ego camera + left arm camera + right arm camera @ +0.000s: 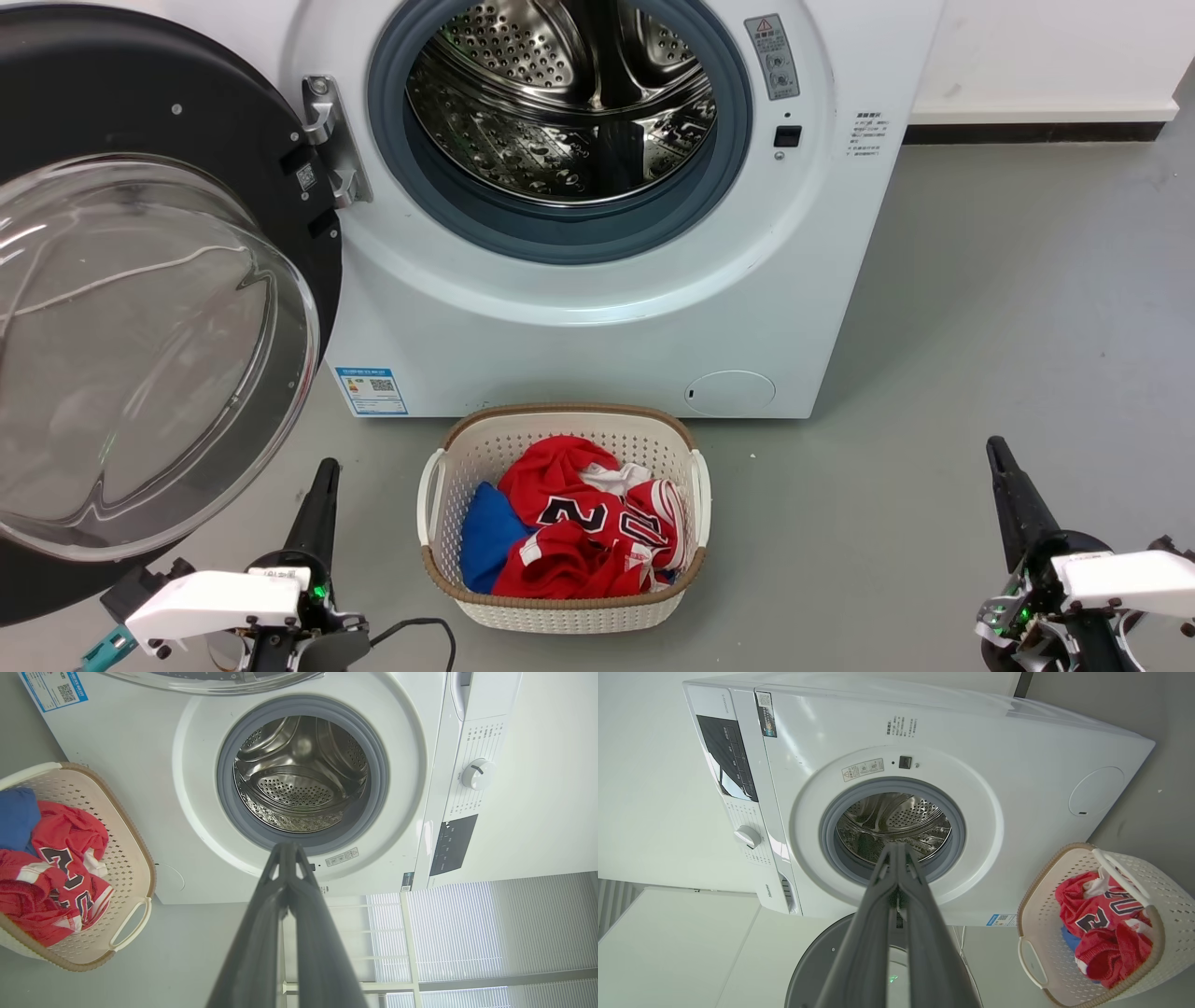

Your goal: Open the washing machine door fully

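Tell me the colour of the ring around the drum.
Bluish-grey ring, best seen in the head view.

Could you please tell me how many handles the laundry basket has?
2: the left handle and the right handle, on opposite sides of the basket; none seems hidden.

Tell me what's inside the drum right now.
The drum looks empty: perforated steel walls and ribs, no clothes. Its near bottom is hidden behind the grey rubber ring.

Smooth grey floor point(980, 308); plain white wall point(1046, 47) with dark skirting point(1036, 133); pale slatted blinds point(467, 928), brightly lit.
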